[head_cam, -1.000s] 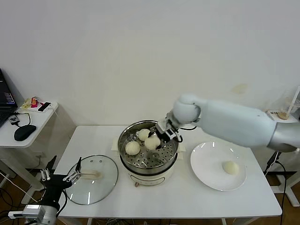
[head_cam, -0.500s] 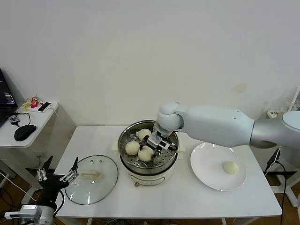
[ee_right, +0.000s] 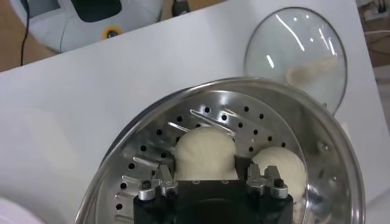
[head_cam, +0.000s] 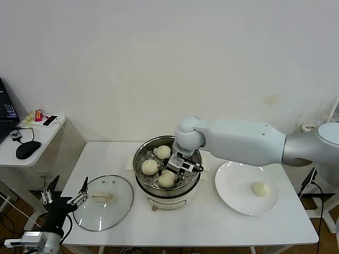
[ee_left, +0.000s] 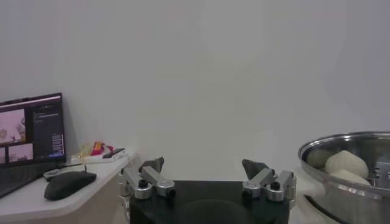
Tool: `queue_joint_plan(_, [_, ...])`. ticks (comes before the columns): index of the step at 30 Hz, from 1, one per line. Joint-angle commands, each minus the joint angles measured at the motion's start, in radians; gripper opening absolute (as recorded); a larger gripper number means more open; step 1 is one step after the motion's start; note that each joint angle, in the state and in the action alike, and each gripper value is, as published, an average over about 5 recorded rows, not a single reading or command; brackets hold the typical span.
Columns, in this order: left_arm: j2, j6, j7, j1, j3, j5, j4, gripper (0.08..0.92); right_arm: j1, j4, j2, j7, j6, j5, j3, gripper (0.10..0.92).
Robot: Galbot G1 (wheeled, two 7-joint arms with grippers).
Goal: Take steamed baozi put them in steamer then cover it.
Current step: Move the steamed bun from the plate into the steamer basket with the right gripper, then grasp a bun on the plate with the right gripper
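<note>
The steamed baozi were mostly in the steamer already: three sat on the perforated tray, one toward the back, one on the left, and one at the front. The right gripper was down inside the pot right over that front bun, and in the right wrist view its fingers straddled the bun on both sides. Looked like they were against it, but I honestly couldn't tell if they were squeezing or had let go.

The fourth bun was sitting alone on the white plate, to the right of the steamer.

The cover lay flat on the white table left of the steamer, handle up. The left gripper was held well up off the table's left edge, near the lid, with its jaws spread wide and nothing between them.

A mouse sat on the side desk further left.
</note>
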Motion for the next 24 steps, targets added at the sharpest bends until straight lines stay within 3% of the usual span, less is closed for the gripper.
queue_joint_plan(1, [0.003, 0.001, 0.001, -0.002, 0.001, 0.000, 0.002, 0.823, 0.026, 0.003, -0.007, -0.020, 0.012, -0.001, 0.014, 0.788])
queue_joint_plan(7, [0.015, 0.003, 0.001, -0.010, 0.000, -0.004, 0.005, 0.823, 0.059, -0.004, -0.049, -0.043, -0.035, -0.004, 0.061, 0.822])
queue_joint_plan(12, [0.024, 0.004, 0.003, -0.021, -0.001, -0.009, 0.008, 0.823, 0.074, -0.017, -0.123, -0.053, -0.159, -0.006, 0.133, 0.823])
queue_joint_plan(19, [0.037, 0.004, 0.005, -0.032, 0.009, -0.014, 0.008, 0.823, 0.083, 0.053, -0.326, -0.059, -0.394, 0.086, 0.188, 0.823])
queue_joint_plan(24, [0.047, 0.005, 0.007, -0.041, 0.024, -0.015, 0.009, 0.823, 0.035, 0.140, -0.520, -0.035, -0.479, 0.111, 0.209, 0.823])
